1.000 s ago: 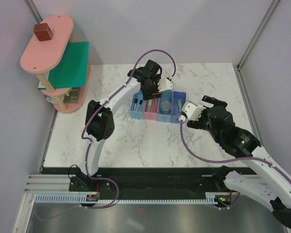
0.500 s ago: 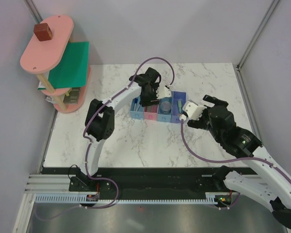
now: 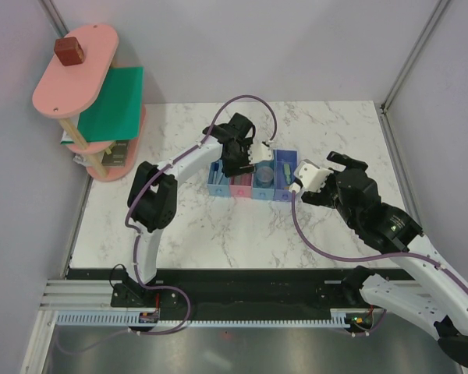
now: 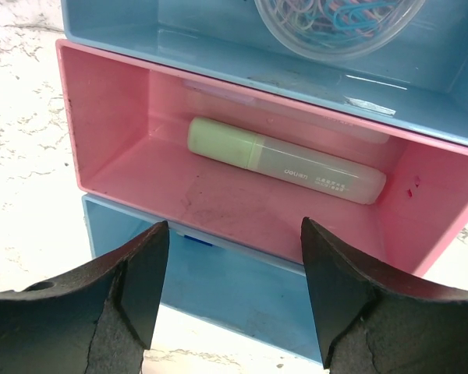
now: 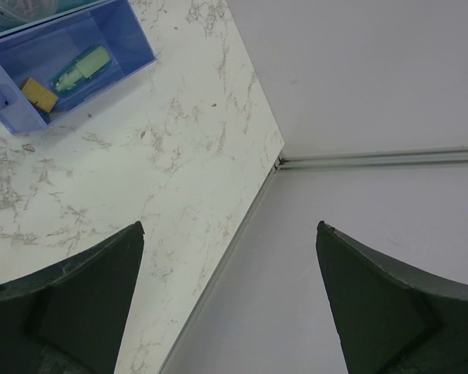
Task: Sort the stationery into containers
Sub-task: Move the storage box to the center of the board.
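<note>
The four joined bins (image 3: pixel 285 191) stand mid-table. My left gripper (image 3: pixel 238 160) hovers over their left half, open and empty. In the left wrist view (image 4: pixel 234 300) it is above the blue bin (image 4: pixel 242 288) and the pink bin (image 4: pixel 109 140), where a mint-green stick (image 4: pixel 285 160) lies. The light blue bin (image 4: pixel 156 31) holds a clear round tub of coloured clips (image 4: pixel 335 19). My right gripper (image 3: pixel 345 165) is open and empty just right of the bins. Its wrist view (image 5: pixel 230 300) shows the purple-blue bin (image 5: pixel 136 51) with a tan block (image 5: pixel 39 93) and a mint-green piece (image 5: pixel 82 66).
A pink-and-green tiered shelf (image 3: pixel 86 86) stands at the far left with a brown cube (image 3: pixel 69 51) on top. The table's right edge and the grey side wall (image 5: pixel 359 257) lie to the right of my right gripper. White marble surface surrounds the bins (image 3: pixel 242 234).
My left gripper has moved a little nearer and lower over the left half of the bins. The right arm has barely moved.
</note>
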`<state>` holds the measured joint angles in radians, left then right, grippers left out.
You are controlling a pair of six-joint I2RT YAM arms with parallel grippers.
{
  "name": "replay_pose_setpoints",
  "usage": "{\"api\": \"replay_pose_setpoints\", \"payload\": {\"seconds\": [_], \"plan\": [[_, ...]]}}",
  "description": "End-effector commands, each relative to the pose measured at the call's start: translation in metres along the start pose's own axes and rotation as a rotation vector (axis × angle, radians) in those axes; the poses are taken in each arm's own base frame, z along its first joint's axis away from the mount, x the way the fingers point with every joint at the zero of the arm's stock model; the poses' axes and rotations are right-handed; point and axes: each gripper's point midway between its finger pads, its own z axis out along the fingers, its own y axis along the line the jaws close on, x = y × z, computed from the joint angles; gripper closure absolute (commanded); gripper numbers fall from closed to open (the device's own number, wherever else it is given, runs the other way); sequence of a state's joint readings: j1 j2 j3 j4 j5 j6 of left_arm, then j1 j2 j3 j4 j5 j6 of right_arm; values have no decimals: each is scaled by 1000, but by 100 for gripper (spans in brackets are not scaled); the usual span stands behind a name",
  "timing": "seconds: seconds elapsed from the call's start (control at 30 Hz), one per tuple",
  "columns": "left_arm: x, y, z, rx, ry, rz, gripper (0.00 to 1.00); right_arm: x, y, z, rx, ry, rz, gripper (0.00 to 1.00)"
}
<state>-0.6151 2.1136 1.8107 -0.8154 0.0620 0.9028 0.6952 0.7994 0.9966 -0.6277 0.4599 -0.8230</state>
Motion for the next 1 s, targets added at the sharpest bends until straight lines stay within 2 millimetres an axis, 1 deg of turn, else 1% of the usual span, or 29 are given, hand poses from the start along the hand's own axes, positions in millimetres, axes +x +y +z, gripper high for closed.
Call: {"api": "replay_pose_setpoints", "payload": {"seconds": [0.0, 0.27, 0.47, 0.73, 0.97], "plan": [[-4, -31, -10, 99, -15, -54, 26, -10, -16, -7, 37, -39, 43, 2], [-5, -37, -15, 110, -10, -78, 27, -10, -17, -9, 41, -40, 44, 2], [-2, -55, -17, 167, 1, -95, 28, -9, -17, -10, 42, -42, 47, 2], [-1, -72, -21, 214, 5, -104, 30, -9, -17, -11, 43, -43, 50, 2], [-5, -84, -27, 255, 5, -97, 30, -8, -18, -12, 45, -42, 52, 2]]}}
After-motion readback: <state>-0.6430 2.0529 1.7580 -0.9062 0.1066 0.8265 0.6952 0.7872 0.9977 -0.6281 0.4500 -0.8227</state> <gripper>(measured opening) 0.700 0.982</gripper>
